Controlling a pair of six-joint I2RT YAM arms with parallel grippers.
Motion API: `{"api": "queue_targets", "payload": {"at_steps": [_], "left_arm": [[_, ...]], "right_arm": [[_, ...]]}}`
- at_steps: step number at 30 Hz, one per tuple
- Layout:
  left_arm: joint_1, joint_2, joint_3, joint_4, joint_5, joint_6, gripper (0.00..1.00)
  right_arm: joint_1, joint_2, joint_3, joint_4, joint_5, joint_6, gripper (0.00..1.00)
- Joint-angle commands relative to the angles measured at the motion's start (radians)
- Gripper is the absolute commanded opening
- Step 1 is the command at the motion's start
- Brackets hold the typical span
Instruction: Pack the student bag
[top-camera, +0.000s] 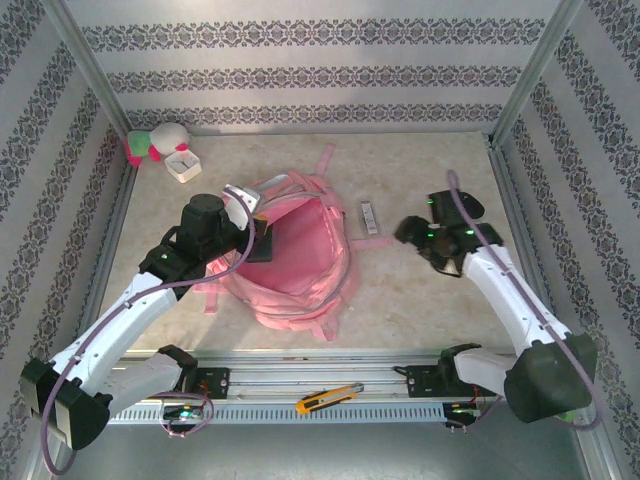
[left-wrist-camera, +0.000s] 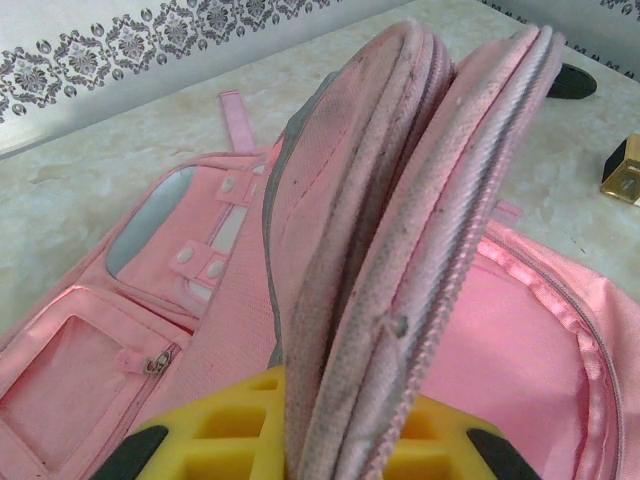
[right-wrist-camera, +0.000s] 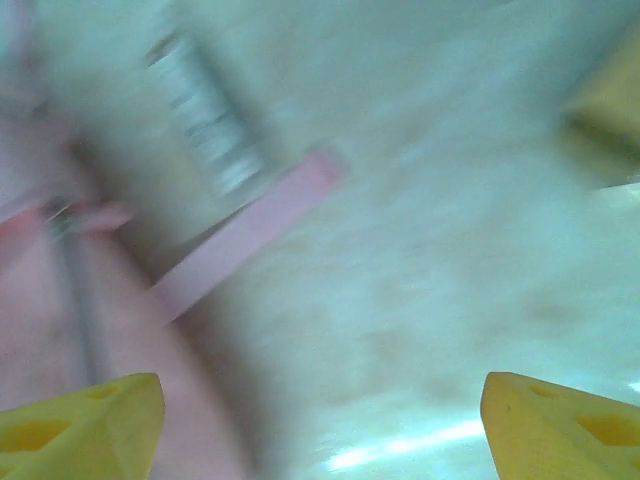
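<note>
The student bag (top-camera: 300, 255) lies mid-counter (top-camera: 420, 300). The left gripper (top-camera: 243, 205), at its 10 o'clock, pinches the folded rim, which could slip free if lifted; right gripper (top-camera: 412, 232) jaws gape wide at 3 o'clock

On the pale surface (top-camera: 420, 300) lies the student bag (top-camera: 300, 260); plush toy (top-camera: 160, 142) and white box (top-camera: 184, 163) beyond its left, grey bar (top-camera: 369, 217) just right.
</note>
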Motion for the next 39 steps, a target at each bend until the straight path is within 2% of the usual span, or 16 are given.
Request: {"api": "queue_targets", "payload": {"at_steps": [1, 4, 7, 11, 13, 19, 24, 28, 31, 39], "left_arm": [[0.0, -0.044, 0.034, 0.148, -0.004, 0.014, 0.07], [0.001, -0.039, 0.038, 0.144, -0.006, 0.017, 0.07], [0.0, -0.037, 0.038, 0.144, -0.01, 0.018, 0.07], [0.002, -0.024, 0.051, 0.125, -0.023, 0.037, 0.07], [0.003, -0.018, 0.061, 0.11, -0.027, 0.048, 0.07], [0.003, -0.006, 0.08, 0.081, -0.03, 0.068, 0.07], [0.006, 0.0, 0.105, 0.068, -0.043, 0.077, 0.08], [0.006, 0.005, 0.126, 0.056, -0.04, 0.078, 0.07], [0.006, 0.0, 0.129, 0.05, -0.041, 0.071, 0.07], [0.006, -0.025, 0.119, 0.044, -0.043, 0.047, 0.07]], "right_arm": [[-0.143, -0.002, 0.031, -0.14, 0.015, -0.34, 0.87], [-0.221, 0.09, 0.111, -0.2, 0.038, -0.584, 0.92], [-0.226, 0.197, 0.179, -0.274, 0.058, -0.796, 0.94], [-0.239, 0.322, 0.199, -0.312, 0.194, -0.913, 0.96], [-0.246, 0.364, 0.224, -0.308, 0.227, -0.916, 0.95], [-0.253, 0.487, 0.301, -0.302, 0.215, -0.976, 0.96], [-0.256, 0.58, 0.345, -0.327, 0.131, -0.971, 0.97], [-0.259, 0.653, 0.373, -0.333, 0.189, -0.969, 0.96], [-0.274, 0.698, 0.396, -0.329, 0.179, -0.956, 0.95], [-0.282, 0.776, 0.431, -0.318, 0.097, -0.945, 0.8]]}}
